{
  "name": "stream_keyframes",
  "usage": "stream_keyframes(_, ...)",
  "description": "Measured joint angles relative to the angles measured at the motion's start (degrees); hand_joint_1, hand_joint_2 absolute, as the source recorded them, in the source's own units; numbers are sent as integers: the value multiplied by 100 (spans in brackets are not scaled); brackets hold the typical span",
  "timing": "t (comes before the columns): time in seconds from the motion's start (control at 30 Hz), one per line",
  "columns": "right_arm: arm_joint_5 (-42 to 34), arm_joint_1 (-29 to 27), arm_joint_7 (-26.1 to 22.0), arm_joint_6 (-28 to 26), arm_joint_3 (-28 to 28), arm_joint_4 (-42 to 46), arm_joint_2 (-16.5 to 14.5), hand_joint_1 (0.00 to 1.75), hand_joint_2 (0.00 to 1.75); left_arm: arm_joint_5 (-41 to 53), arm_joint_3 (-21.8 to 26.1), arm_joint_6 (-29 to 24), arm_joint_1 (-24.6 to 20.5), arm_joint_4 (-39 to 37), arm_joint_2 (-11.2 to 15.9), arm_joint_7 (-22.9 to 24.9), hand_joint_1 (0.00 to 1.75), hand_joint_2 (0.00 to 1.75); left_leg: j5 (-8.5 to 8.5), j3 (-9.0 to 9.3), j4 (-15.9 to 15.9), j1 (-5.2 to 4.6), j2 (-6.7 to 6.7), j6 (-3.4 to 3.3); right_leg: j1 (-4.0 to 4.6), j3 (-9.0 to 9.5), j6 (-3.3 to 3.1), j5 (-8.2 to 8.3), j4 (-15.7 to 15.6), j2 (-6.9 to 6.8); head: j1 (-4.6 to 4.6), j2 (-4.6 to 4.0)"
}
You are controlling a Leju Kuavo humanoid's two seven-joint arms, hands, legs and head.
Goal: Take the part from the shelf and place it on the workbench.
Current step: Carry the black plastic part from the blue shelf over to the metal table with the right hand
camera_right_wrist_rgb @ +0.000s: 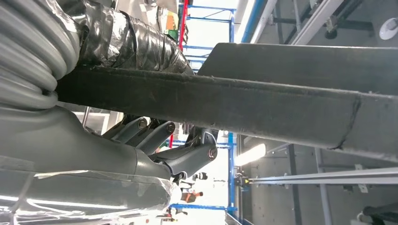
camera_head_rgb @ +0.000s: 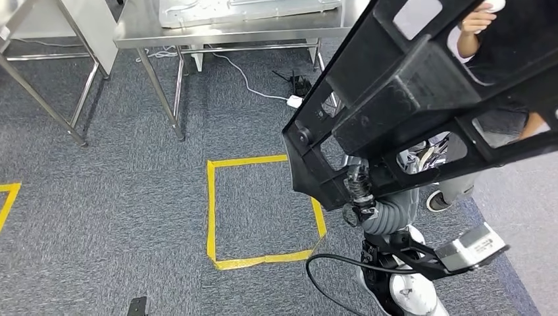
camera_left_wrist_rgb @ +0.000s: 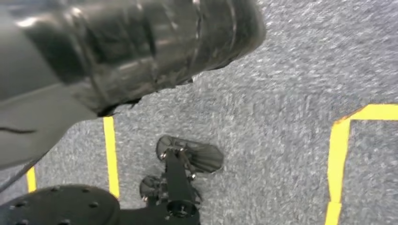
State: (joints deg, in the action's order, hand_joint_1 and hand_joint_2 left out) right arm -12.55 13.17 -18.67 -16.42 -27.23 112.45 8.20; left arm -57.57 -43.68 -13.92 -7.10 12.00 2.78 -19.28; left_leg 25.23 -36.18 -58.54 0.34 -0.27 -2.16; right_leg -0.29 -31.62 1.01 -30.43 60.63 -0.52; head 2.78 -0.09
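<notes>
While raised, right hand grips black part, fingers curled beneath.

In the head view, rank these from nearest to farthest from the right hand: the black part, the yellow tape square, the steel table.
1. Black part: held by the right hand at its lower corner.
2. Yellow tape square: on the carpet, just left of the hand.
3. Steel table: farthest, at the top of the picture.
</notes>
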Motion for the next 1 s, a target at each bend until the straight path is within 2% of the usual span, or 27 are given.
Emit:
stream_keyframes(0.03,0,-1,-1,1,0,0,0,175,175,0,-5,0,-3,0,-1,1,0,0,20,41,15,4,-1,-37,-8,-149,16,-121,292,9,-5,0)
stream_keyframes(0.1,0,-13,-1,-1,0,-8,1,175,175,0,-13,0,-11,0,1,2,0,0,77,103,18,-7,-6,-89,-16,-615,32,-375,1081,22,-14,0)
stream_keyframes(0.13,1,-24,-2,-2,0,-16,1,175,175,2,-15,-1,-11,0,2,4,0,0,107,135,16,-13,-13,-97,-21,-817,37,-402,1352,24,-14,0)
stream_keyframes(0.17,1,-34,-2,-3,0,-24,2,175,175,4,-16,-3,-9,0,3,6,0,0,140,174,13,-18,-24,-97,-25,-930,36,-320,1429,24,-15,0)
stream_keyframes(0.2,1,-40,-2,-5,1,-29,4,175,175,6,-18,-7,-8,0,4,6,0,0,175,221,8,-20,-40,-92,-26,-929,28,-126,1279,25,-15,0)
stream_keyframes(0.27,0,-42,-3,-6,2,-31,10,175,175,5,-19,-12,-5,0,2,-7,0,0,254,321,2,-21,-70,-72,-20,-680,-15,375,557,36,-18,0)
stream_keyframes(0.3,0,-41,-4,-5,3,-29,13,175,175,2,-19,-12,-11,0,0,-18,0,0,292,357,-6,-28,-84,-51,-8,-533,-38,519,210,46,-16,0)
stream_keyframes(0.33,-1,-39,-4,-5,4,-28,15,175,175,0,-20,-11,-19,0,-2,-27,0,0,318,375,-6,-31,-93,-26,6,-435,-59,576,-6,55,-15,0)
stream_keyframes(0.37,-1,-38,-4,-4,4,-26,19,175,175,-2,-20,-10,-24,0,-4,-33,0,0,336,379,1,-32,-98,3,21,-389,-77,556,-98,65,-12,0)
stream_keyframes(0.47,-4,-35,-4,-2,5,-15,25,175,175,-5,-21,-9,-30,0,0,-28,0,0,397,392,-8,-27,-89,88,4,-315,-136,521,-187,73,-5,0)
stream_keyframes(0.5,-7,-30,-4,-2,5,-11,25,175,175,-5,-22,-7,-31,0,0,-22,0,0,468,337,-145,-25,-77,116,-12,-271,-167,510,-218,65,-2,0)
stream_keyframes(0.57,-11,-24,-4,2,5,-9,26,175,175,-4,-25,-2,-30,0,-3,-9,0,0,698,30,-742,-11,-55,165,-22,-186,-222,467,-248,46,0,0)
stream_keyframes(0.6,-16,-24,-3,4,4,-11,26,175,175,-4,-25,0,-26,0,-5,-3,0,0,818,-220,-1149,0,-49,187,-21,-155,-240,435,-247,37,4,0)
stream_keyframes(0.63,-23,-27,-3,6,4,-13,26,175,175,-4,-26,-1,-20,0,-5,-1,0,0,866,-440,-1462,11,-46,205,-20,-122,-244,403,-244,35,3,0)
stream_keyframes(0.67,-31,-29,-2,7,4,-15,26,175,175,-4,-26,-1,-10,0,-4,-1,0,0,831,-589,-1624,21,-42,217,-20,-85,-242,370,-243,37,3,0)
stream_keyframes(0.7,-41,-30,-2,7,4,-17,26,175,175,-5,-27,-2,0,0,-2,-1,0,0,676,-635,-1563,30,-36,225,-23,-35,-235,329,-240,41,5,0)
stream_keyframes(0.73,-52,-30,-3,7,4,-17,26,175,175,-5,-27,-2,6,0,4,-1,0,0,429,-555,-1266,37,-28,227,-28,24,-221,285,-237,45,5,0)
stream_keyframes(0.77,-64,-30,-3,7,4,-17,26,175,175,-4,-28,-2,8,0,9,-2,0,0,184,-410,-866,42,-14,225,-33,87,-199,235,-233,46,4,0)
stream_keyframes(0.8,-77,-27,-5,7,5,-17,27,175,175,-4,-31,-1,5,0,14,-2,0,0,10,-248,-492,33,-3,222,-28,129,-167,182,-226,46,5,0)
stream_keyframes(0.83,-87,-24,-7,7,5,-16,27,175,175,-3,-36,1,-6,0,16,-2,0,0,-63,-132,-243,26,2,200,-23,150,-133,142,-223,45,7,0)
stream_keyframes(0.87,-95,-21,-8,7,6,-16,28,175,175,-2,-44,3,-14,0,16,-2,0,0,-49,-71,-127,15,2,174,-16,156,-100,111,-225,43,0,0)
stream_keyframes(0.97,-101,-19,-14,6,7,-13,28,175,175,-3,-61,12,-4,0,16,0,0,0,39,-15,-74,-1,-16,56,-15,186,-12,48,-241,40,-28,0)
stream_keyframes(1.0,-101,-19,-17,5,8,-9,28,175,175,-4,-63,13,4,0,16,2,0,0,59,18,-58,1,-17,12,-21,164,14,-8,-152,40,-36,0)
